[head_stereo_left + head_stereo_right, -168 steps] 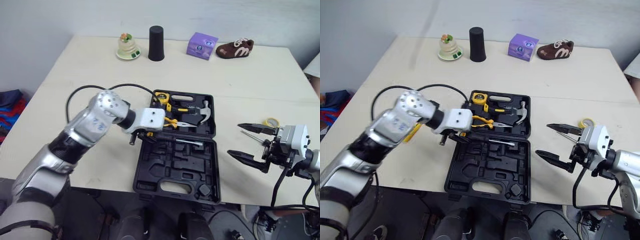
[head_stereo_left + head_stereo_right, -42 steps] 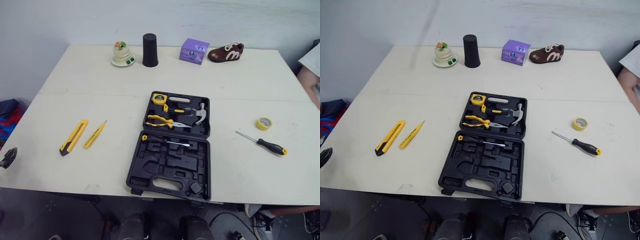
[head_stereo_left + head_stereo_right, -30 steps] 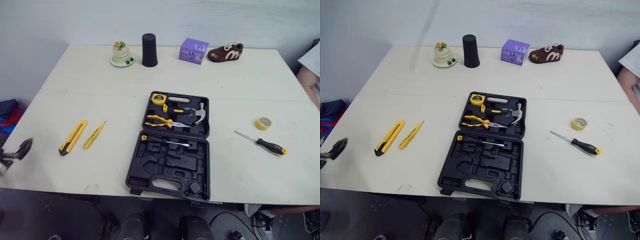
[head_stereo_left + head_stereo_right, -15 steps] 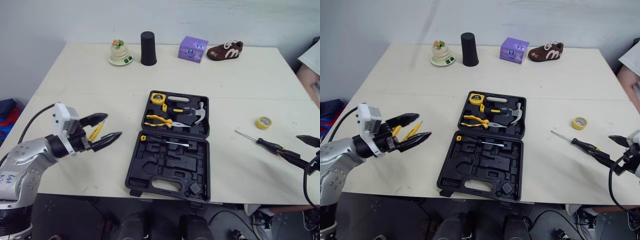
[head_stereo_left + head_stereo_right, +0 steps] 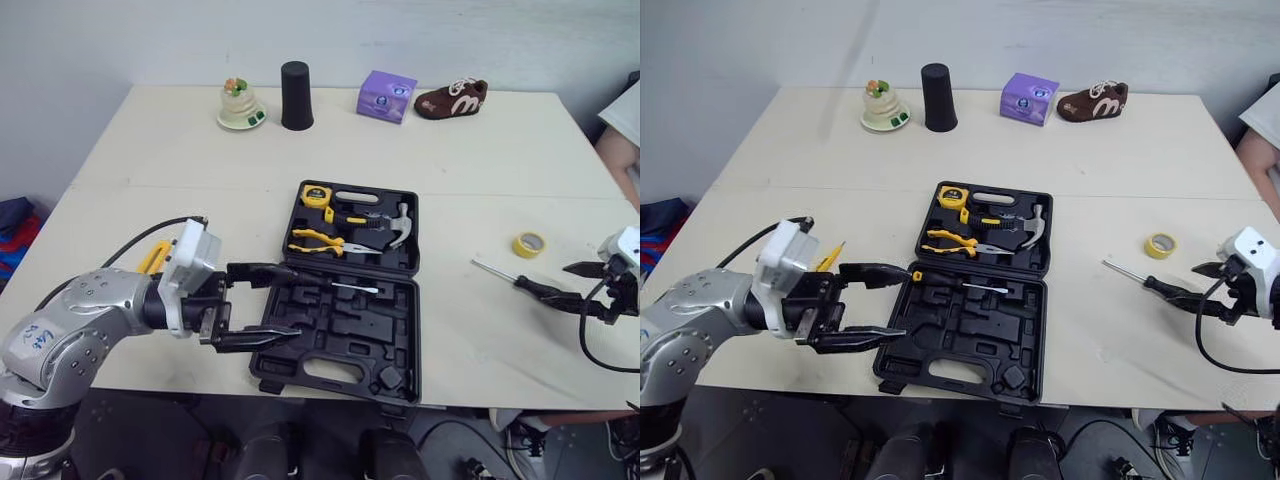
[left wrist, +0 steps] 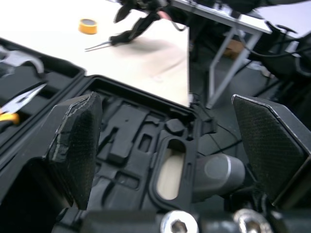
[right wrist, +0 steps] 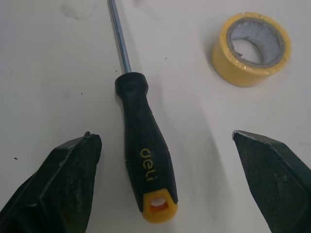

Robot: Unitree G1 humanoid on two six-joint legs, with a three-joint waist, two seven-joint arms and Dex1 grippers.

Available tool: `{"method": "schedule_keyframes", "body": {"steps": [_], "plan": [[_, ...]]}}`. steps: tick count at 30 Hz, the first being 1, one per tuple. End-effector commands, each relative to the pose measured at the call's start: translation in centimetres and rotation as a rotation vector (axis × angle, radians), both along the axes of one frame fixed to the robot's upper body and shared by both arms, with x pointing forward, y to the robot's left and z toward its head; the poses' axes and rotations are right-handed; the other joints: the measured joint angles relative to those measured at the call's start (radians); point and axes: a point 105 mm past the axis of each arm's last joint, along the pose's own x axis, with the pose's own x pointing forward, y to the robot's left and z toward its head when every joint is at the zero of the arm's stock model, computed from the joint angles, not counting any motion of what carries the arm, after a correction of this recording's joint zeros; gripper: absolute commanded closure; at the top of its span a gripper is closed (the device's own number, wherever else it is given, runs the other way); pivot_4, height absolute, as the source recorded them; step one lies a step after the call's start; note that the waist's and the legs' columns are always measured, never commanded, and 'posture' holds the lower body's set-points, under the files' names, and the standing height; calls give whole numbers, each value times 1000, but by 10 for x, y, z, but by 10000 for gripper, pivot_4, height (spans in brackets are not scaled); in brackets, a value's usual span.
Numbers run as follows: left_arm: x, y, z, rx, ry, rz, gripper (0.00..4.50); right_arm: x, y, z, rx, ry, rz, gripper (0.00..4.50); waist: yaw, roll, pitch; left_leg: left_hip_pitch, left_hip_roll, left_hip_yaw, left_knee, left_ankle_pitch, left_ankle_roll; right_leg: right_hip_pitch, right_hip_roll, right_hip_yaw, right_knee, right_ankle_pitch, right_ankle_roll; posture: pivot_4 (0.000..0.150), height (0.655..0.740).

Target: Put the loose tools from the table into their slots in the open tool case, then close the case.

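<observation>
left hand [image 5: 292, 302] wide, moved to case [image 5: 340, 330] | right hand [image 7: 165, 140] wide, reached screwdriver [image 7: 143, 160]

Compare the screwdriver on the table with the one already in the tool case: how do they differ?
The table screwdriver lies loose beside the yellow tape roll, within the open right gripper; the case screwdriver sits stowed in the tool case. The table screwdriver's handle looks thicker, the case screwdriver's slimmer. Both have black handles, yellow ends and metal shafts.

Looked like a robot test lab: bare grey wall [image 5: 420, 30], plain cream table [image 5: 500, 150] lined with unrelated props, namely brown shoe [image 5: 451, 99], purple box [image 5: 387, 96], black cup [image 5: 296, 96] and small ornament [image 5: 237, 104].
</observation>
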Motion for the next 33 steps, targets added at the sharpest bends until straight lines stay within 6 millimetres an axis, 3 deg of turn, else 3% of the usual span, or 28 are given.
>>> {"method": "schedule_keyframes", "body": {"steps": [1,6,9,14,15,17,23,26,31,33], "plan": [[-11,-9,9,-3,-49,-82,325,-5,-5,-7,-24,46,-8,0,1,0,0,0,0,0,0,0,0,0,0,0,0,0,0,1500,7400],[-13,-9,14,2,-57,-101,325,-9,-8,-14,-26,73,-18,0,0,0,0,-1,0,0,6,-1,0,1,0,0,2,0,0,1500,7400],[-9,-6,11,20,-66,-80,0,-7,-8,-14,-11,41,-16,7953,1,0,0,-1,1,-2,9,-2,0,3,0,0,2,0,0,1500,7400],[-6,-5,7,23,-76,-69,0,-7,-6,-16,-12,-5,-1,33363,-2,0,0,0,1,-2,9,-3,-1,3,1,0,2,0,0,1500,7400],[-6,-5,7,22,-77,-70,0,-7,-6,-15,-6,-15,-3,36357,-2,0,0,0,1,-2,9,-3,0,3,1,0,2,0,0,1500,7400],[-1,-4,7,20,-98,-47,0,-7,-2,-11,-1,-62,43,36218,-2,0,0,0,1,-2,9,-3,0,3,1,0,2,0,0,1500,7400],[6,16,5,27,-116,26,0,9,70,39,120,-282,376,36218,-22,4,4,0,2,-1,9,-3,0,3,1,1,2,0,0,1500,7400],[11,24,3,57,-165,71,0,-1,104,43,127,-236,473,36218,-19,6,4,-1,3,-3,8,-4,-1,2,1,0,3,0,0,1500,7400],[18,46,-13,149,-187,154,0,-28,188,54,194,-77,650,36218,-18,6,5,-4,3,-4,8,-5,-1,-1,-1,-1,3,0,0,1500,7400],[18,50,-17,168,-189,164,0,-35,201,56,188,-41,672,36218,-19,6,5,-5,3,-3,8,-6,-1,-3,-2,0,3,0,0,1500,7400]]}}
